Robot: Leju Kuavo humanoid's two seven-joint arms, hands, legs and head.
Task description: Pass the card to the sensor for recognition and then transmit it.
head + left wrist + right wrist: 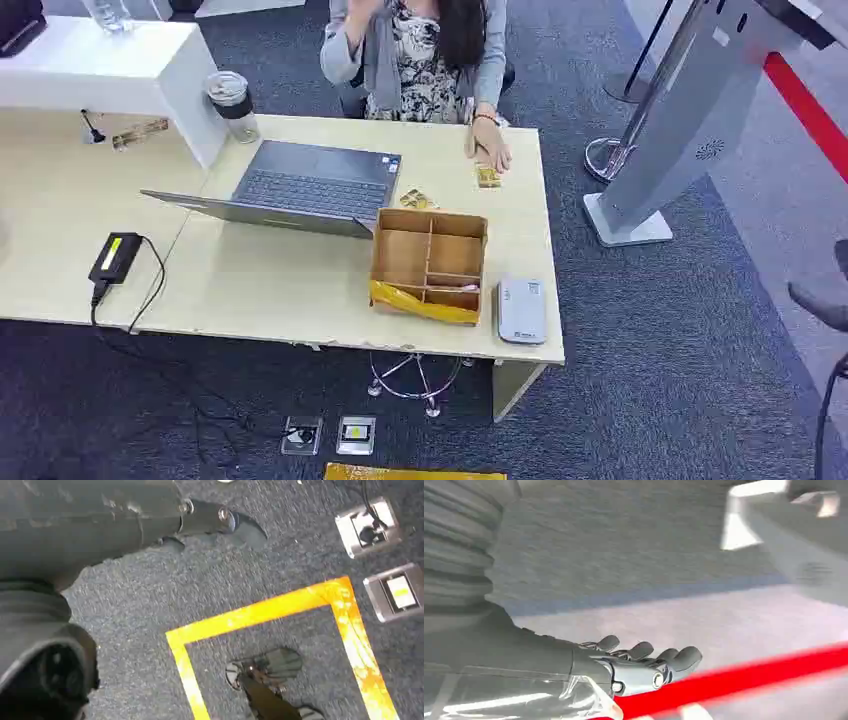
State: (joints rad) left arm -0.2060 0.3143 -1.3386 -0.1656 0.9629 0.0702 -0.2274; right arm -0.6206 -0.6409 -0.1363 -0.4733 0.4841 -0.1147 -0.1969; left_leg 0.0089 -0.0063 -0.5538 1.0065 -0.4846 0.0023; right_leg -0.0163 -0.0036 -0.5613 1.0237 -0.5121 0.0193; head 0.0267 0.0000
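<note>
A small gold card (487, 177) lies on the desk's far side, just under the hand (490, 148) of a person seated behind the desk. A second gold piece (417, 199) lies beside the laptop. The white-grey sensor box (520, 310) sits flat near the desk's front right corner. My left hand (215, 520) hangs over the carpet with its fingers stretched out, holding nothing. My right hand (644, 662) also hangs with its fingers extended and nothing in them, above grey floor and a red stripe (749, 677).
An open laptop (300, 190) and a partitioned wooden box (430, 260) with a yellow packet (420, 303) stand mid-desk. A grey kiosk (680, 130) stands at the right. A power brick (115, 257), a cup (232, 100), floor sockets (367, 527) and yellow tape (260, 612) are nearby.
</note>
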